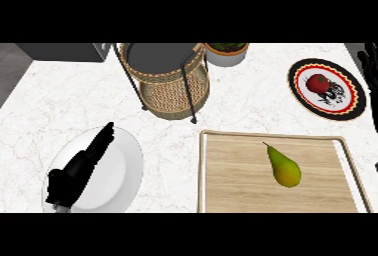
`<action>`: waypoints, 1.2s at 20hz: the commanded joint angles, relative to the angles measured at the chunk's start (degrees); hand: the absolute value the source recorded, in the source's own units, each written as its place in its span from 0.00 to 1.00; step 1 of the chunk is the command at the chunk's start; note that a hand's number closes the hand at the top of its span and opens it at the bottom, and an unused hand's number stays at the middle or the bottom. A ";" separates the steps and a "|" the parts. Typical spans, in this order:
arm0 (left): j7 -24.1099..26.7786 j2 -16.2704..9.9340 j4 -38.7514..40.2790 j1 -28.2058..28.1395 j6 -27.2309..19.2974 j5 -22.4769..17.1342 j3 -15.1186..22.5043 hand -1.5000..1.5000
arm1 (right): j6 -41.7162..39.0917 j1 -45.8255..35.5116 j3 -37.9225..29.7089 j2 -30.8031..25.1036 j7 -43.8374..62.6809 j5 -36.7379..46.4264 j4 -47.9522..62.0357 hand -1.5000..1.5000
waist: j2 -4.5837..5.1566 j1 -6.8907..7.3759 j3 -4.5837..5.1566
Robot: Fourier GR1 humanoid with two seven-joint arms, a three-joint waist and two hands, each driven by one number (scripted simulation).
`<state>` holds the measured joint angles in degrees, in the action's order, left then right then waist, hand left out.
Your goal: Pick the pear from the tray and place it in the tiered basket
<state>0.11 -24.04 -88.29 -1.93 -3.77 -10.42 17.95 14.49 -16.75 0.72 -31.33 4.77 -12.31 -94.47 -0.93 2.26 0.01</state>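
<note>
A green-yellow pear (283,167) lies on the wooden tray (229,195) at the lower right, stem pointing away from me. The wicker tiered basket (171,85) with its dark metal frame stands at the back centre, beyond the tray's far left corner. My left hand (74,172) hovers over a white plate at the lower left, fingers straight and pointing toward the basket, holding nothing. My right hand (368,61) rests open at the right edge, fingers up, far from the pear.
A white plate (122,165) lies under my left hand. A dark-rimmed patterned plate (347,107) with a red fruit (319,82) sits at the back right. A potted plant (226,53) stands just right of the basket. A dark appliance (63,51) fills the back left corner.
</note>
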 commanded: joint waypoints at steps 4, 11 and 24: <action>-4.42 4.00 0.06 4.74 -2.20 -3.73 -4.35 0.50 | -13.91 10.58 -1.24 6.11 -13.28 -12.12 -0.48 1.00 | 0.93 -3.21 -0.19; -8.16 7.61 -0.20 5.86 -2.42 -6.06 -3.20 0.50 | -3.20 20.86 -8.53 15.46 -24.43 -8.79 14.65 0.00 | 1.05 -2.74 -0.17; -13.43 8.82 3.85 14.27 -2.55 -6.35 -6.14 0.50 | -3.58 30.66 2.79 -6.77 1.08 17.28 -11.67 0.00 | 0.83 -3.27 0.28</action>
<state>-11.56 -15.43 -84.95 10.25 -6.20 -16.47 12.29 8.46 12.44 1.72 -32.85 -3.23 -2.94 -101.30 -0.20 -1.07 0.22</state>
